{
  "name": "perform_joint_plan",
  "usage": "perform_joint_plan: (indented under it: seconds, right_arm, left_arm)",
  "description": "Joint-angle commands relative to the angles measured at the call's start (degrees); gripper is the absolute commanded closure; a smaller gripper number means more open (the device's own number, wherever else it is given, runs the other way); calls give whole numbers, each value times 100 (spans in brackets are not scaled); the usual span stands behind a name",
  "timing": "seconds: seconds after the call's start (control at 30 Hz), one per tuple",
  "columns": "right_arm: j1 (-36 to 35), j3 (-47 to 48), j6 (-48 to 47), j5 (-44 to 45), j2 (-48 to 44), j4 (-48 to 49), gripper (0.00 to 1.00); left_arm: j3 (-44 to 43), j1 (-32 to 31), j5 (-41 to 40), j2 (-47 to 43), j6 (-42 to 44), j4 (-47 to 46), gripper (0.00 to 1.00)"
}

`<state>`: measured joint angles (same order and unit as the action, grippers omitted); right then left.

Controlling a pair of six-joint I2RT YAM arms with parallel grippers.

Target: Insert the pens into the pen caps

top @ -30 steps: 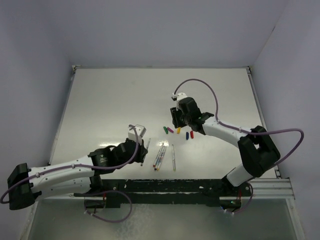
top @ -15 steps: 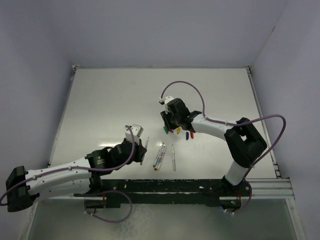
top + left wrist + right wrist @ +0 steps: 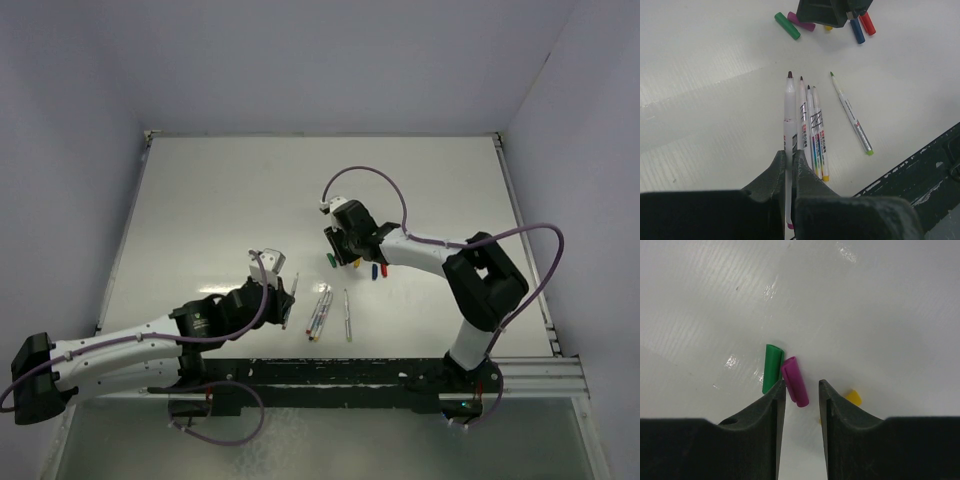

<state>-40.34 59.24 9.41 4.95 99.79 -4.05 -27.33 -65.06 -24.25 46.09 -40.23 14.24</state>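
Observation:
My left gripper [image 3: 790, 155] is shut on a white pen [image 3: 789, 115] with a purple tail, held above the table with its tip pointing away; it also shows in the top view [image 3: 283, 297]. Three pens [image 3: 812, 131] lie side by side on the table, and one lone pen [image 3: 852, 116] lies to their right. My right gripper [image 3: 802, 386] is open and low over the caps. The purple cap [image 3: 795, 381] lies between its fingertips, the green cap [image 3: 772, 367] just outside the left finger, and the yellow cap [image 3: 853, 397] beyond the right finger. The blue cap [image 3: 857, 31] and red cap [image 3: 868, 23] lie to the right.
The white table [image 3: 220, 200] has a raised rim along its left and right sides. A black rail [image 3: 350, 375] runs along the near edge by the arm bases. The right arm's purple cable [image 3: 370, 175] loops above the caps.
My right gripper has moved down toward the green and purple caps. My left gripper, still holding the pen, has hardly moved.

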Motion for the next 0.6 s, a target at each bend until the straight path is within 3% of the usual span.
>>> perform_joint_plan:
  seconds: [0.0, 0.57]
  right_arm:
    - [-1, 217, -62, -45, 89, -25, 65]
    - [-47, 273, -22, 38, 360, -103, 65]
  left_arm:
    - [55, -15, -81, -150, -197, -183, 100]
    - [78, -16, -218, -276, -325, -5, 100]
